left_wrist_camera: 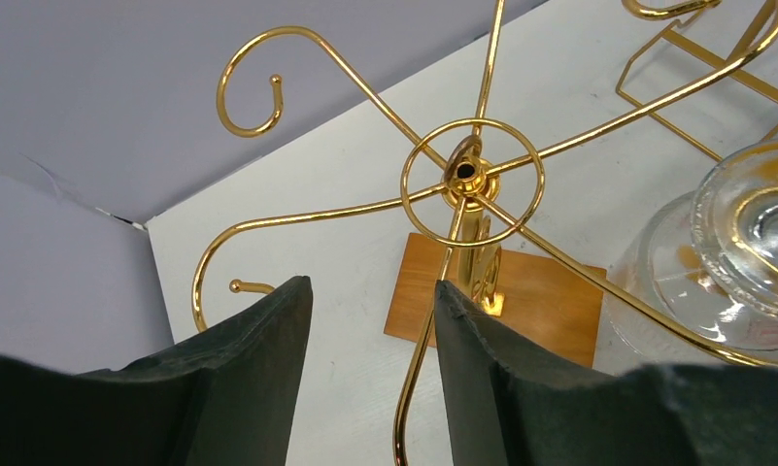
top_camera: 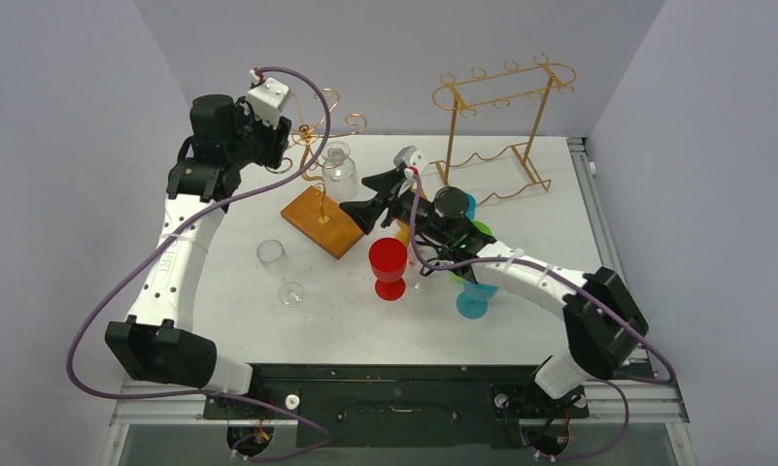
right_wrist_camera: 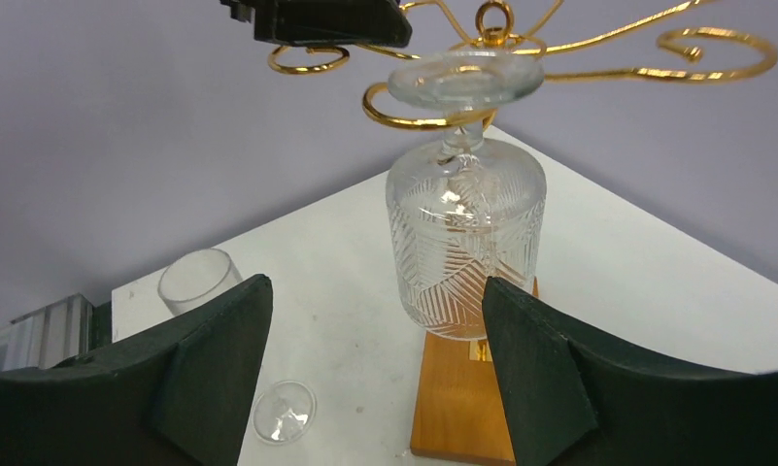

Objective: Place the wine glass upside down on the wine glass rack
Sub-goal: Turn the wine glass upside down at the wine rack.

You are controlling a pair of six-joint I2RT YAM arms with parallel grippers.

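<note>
The wine glass point(right_wrist_camera: 465, 243) hangs upside down on the wine glass rack point(left_wrist_camera: 465, 173), at the table's point(top_camera: 346, 330) far left. The right gripper point(right_wrist_camera: 375, 301) is released, its fingers drawn back clear of the bowl. The left gripper point(left_wrist_camera: 373, 291) hovers above the rack with its fingers parted around a wire arm, apparently not pinching it.

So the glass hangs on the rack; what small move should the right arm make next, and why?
Probably draw the right gripper straight back. The wine glass hangs upside down, its foot caught on an arm of the wine glass rack, and the gripper stands open, apart from the bowl.
</note>
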